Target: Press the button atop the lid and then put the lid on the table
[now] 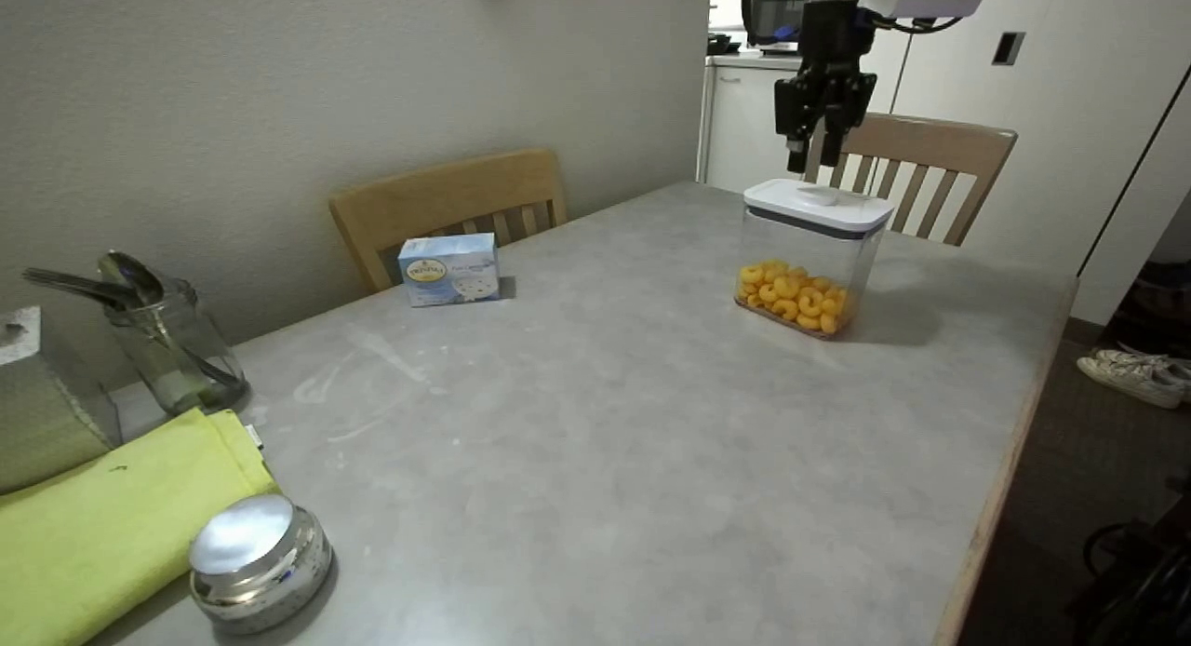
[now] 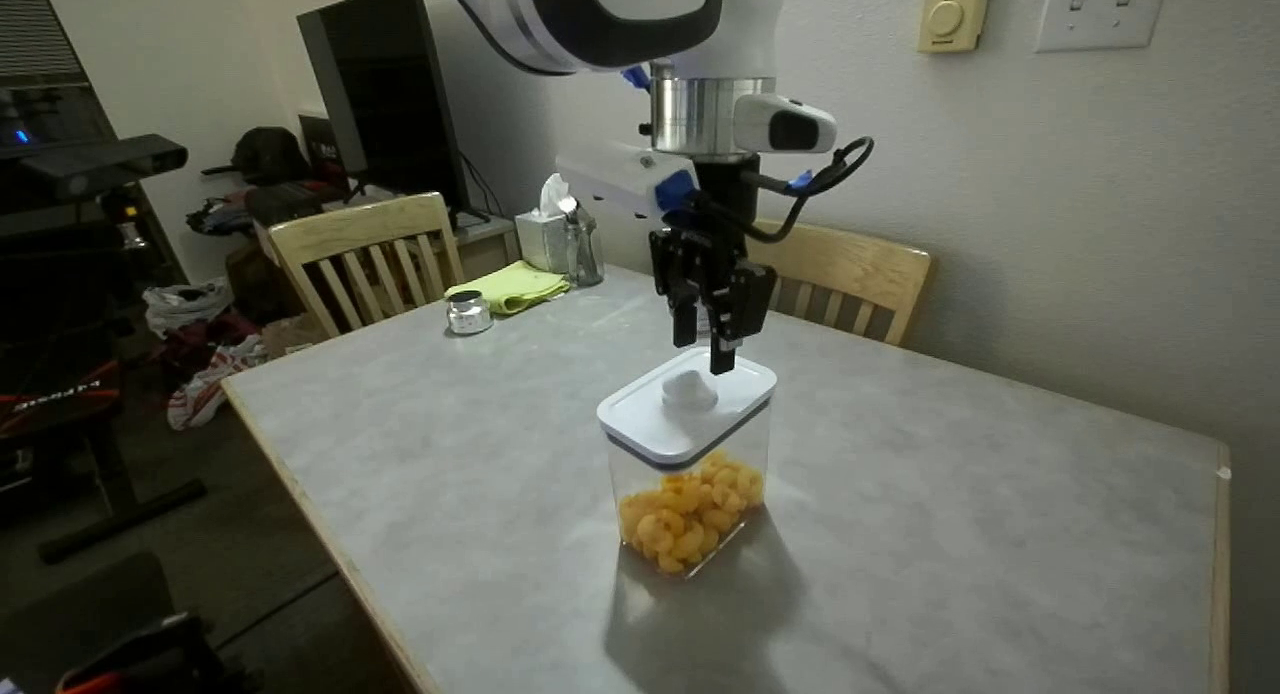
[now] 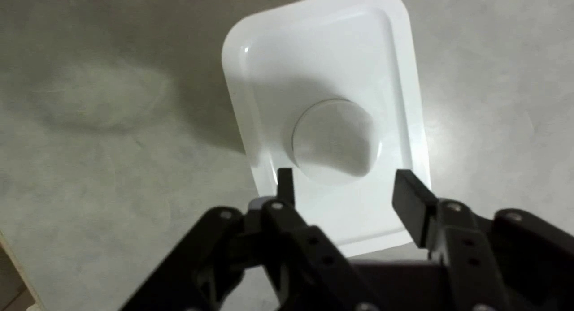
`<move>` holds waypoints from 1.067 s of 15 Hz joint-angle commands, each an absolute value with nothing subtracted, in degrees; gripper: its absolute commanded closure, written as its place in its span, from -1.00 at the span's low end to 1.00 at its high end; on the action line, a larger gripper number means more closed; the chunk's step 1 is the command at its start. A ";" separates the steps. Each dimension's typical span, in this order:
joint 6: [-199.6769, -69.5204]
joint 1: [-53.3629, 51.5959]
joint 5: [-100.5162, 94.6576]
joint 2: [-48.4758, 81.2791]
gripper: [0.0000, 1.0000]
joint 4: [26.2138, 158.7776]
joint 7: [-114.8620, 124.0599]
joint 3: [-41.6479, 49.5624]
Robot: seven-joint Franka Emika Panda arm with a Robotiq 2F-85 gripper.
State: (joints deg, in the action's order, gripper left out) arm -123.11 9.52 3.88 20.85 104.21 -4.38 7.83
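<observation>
Orange rings (image 1: 791, 297) in the tub (image 1: 808, 244), white lid (image 2: 680, 426) on, fingers (image 3: 410, 208) spread just above; loads of bench (image 1: 605, 395) over to a jar (image 1: 260, 571) near one edge.

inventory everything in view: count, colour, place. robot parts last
table: 1, light grey, centre
container: 1, clear, on table
lid: 1, white, on container
button: 1, white, lid centre
rings: many, yellow, in container
chairs: 2 per exterior view, tan, at table edges
tea box: 1, light blue, table edge
cloth: 1, lime, on table
small jar: 1, silver, beside cloth
glass jar: 1, clear, near cloth
cutlery: several, silver, in glass jar
tissue box: 1, pale grey, beside glass jar
screen: 1, black, background
microwave: 1, dark front, background
switch plate: 1, white, wall
shoes: 2 or more, white, floor
clutter: uncounted, mixed, floor
gripper: 1, black, open above lid
arm: 1, white and black, overhead
</observation>
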 commanded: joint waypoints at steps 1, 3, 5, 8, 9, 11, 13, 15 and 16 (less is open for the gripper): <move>-121.94 9.83 3.44 20.44 -0.82 104.72 -3.63 7.63; -122.08 9.82 3.25 20.68 -0.99 105.02 -3.38 7.74; -121.85 9.91 3.11 20.97 -0.98 105.33 -3.43 7.84; -121.25 10.26 3.68 21.90 -0.84 105.22 -3.65 7.74; -121.13 10.21 3.40 22.08 -0.78 105.41 -3.72 7.78; -121.00 10.11 3.11 22.34 -0.58 105.73 -3.77 7.79; -120.65 10.00 3.01 22.76 -0.41 105.48 -3.60 7.76; -120.27 9.93 2.99 22.77 -0.47 105.50 -3.72 7.69; -120.25 9.92 2.97 22.88 0.00 105.49 -3.76 7.68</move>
